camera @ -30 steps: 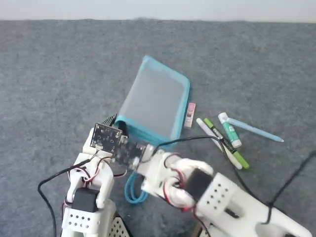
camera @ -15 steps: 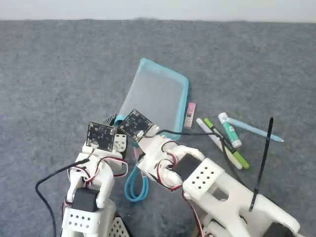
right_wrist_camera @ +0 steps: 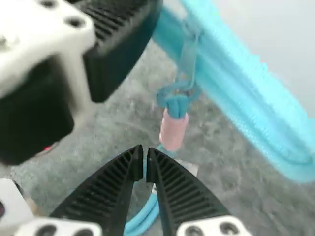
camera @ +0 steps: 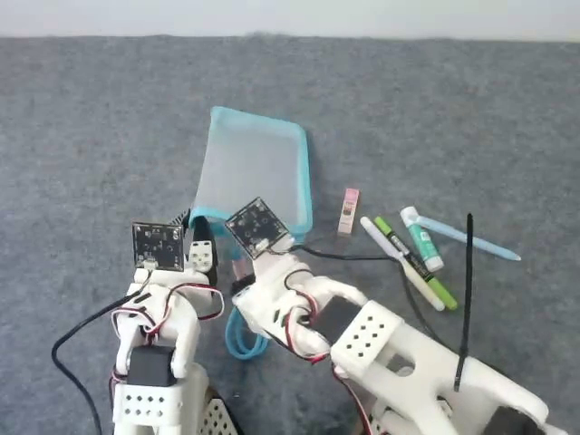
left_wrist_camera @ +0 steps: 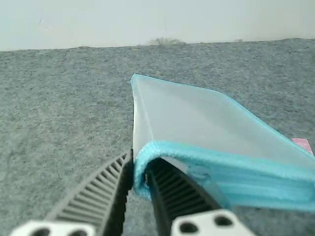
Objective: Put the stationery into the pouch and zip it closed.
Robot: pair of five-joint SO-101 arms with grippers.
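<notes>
The left pincer (left_wrist_camera: 139,166) is clamped on the near corner of the pouch (left_wrist_camera: 197,118). The right pincer (right_wrist_camera: 144,150) is together, just short of the zip pull (right_wrist_camera: 173,129). Pens (camera: 412,263) lie on the table (camera: 91,136) near the pouch.

Grey felt table (camera: 100,109): pouch (camera: 254,168), eraser (camera: 349,210), pens (camera: 471,239), glue stick (camera: 421,240) on top.

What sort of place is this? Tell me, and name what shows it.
Probably an indoor robot test bench: a table covered in grey carpet-like fabric against a plain pale wall, with a pouch and pens laid out before two small robot arms.
</notes>
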